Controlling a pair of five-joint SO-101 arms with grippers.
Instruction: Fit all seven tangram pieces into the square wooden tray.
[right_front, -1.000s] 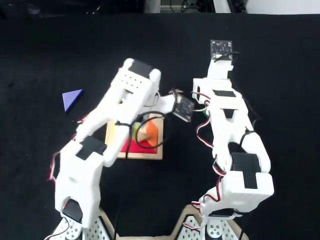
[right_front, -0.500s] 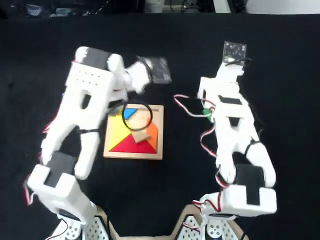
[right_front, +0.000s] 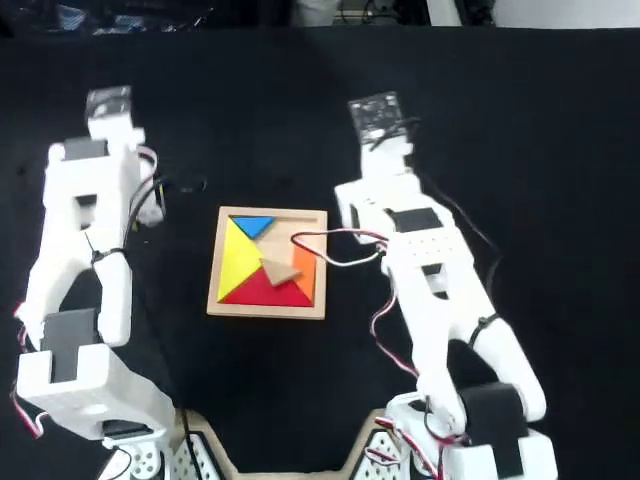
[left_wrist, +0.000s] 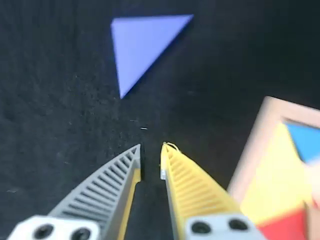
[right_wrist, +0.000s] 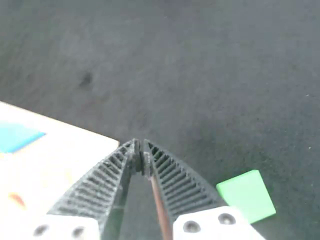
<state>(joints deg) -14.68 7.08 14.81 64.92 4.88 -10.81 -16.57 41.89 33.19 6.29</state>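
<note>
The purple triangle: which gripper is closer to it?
Left. The left gripper points at the purple triangle from close by; the right gripper is across the wooden tray, beside a green piece.

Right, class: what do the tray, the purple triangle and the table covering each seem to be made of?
Tray: pale wood, likely unvarnished, with a matt tan rim. Purple triangle: flat, evenly coloured, matt; painted wood or plastic, hard to tell. Table covering: black cloth or felt, judging by its fuzzy, speckled surface.
</note>
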